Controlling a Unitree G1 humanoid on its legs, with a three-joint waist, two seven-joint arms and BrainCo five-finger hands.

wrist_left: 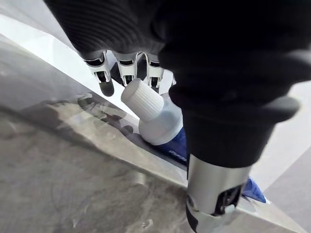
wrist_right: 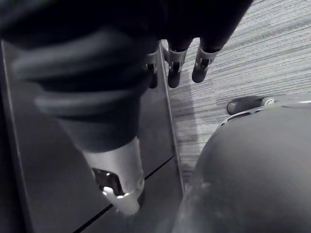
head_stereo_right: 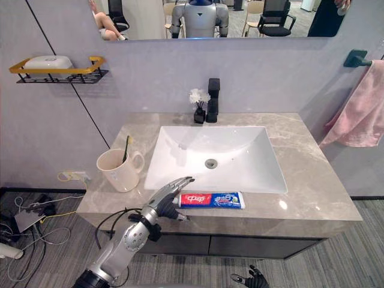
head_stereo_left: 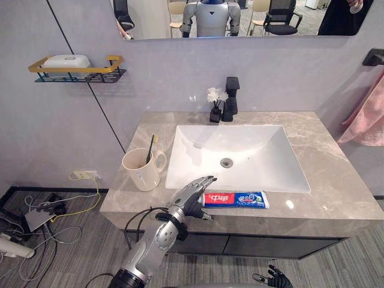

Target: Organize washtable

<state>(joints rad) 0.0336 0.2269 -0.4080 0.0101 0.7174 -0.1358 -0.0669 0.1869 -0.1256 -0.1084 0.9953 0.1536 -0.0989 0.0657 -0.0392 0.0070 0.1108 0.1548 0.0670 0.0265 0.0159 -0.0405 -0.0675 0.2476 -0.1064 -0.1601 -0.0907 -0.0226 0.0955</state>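
Toothpaste tube (head_stereo_left: 237,199) lies flat on the front strip of the stone counter (head_stereo_left: 336,180), just in front of the white sink (head_stereo_left: 240,150), running along the counter's edge with its cap end towards the robot's left. The left hand (head_stereo_left: 192,201) is at that cap end. In the left wrist view its fingers (wrist_left: 104,85) reach out nearly straight above the white ribbed cap (wrist_left: 142,98), and the thumb (wrist_left: 214,194) stands apart on the near side, so the cap sits in the gap between them (no finger is curled round it). The hand is spread loosely and grips nothing; whether a fingertip touches the cap cannot be told.

Left of the sink stands a cream mug (head_stereo_left: 141,171) with a toothbrush (head_stereo_left: 150,147) leaning in it, well apart from the tube. At the back edge of the sink a black tap (head_stereo_left: 231,99) rises, and just beside it is a small dark vase with white flowers (head_stereo_left: 216,102). On the wall to the left hangs a wire shelf with a yellow rail (head_stereo_left: 78,69) carrying a white soap box (head_stereo_left: 66,60). A pink towel (head_stereo_left: 369,117) hangs at the right, and a mirror (head_stereo_left: 240,18) runs above the counter.

The right hand (head_stereo_left: 277,278) hangs low beside the dark cabinet, over the grey carpet (wrist_right: 252,58), with its fingers (wrist_right: 201,65) relaxed and holding nothing.
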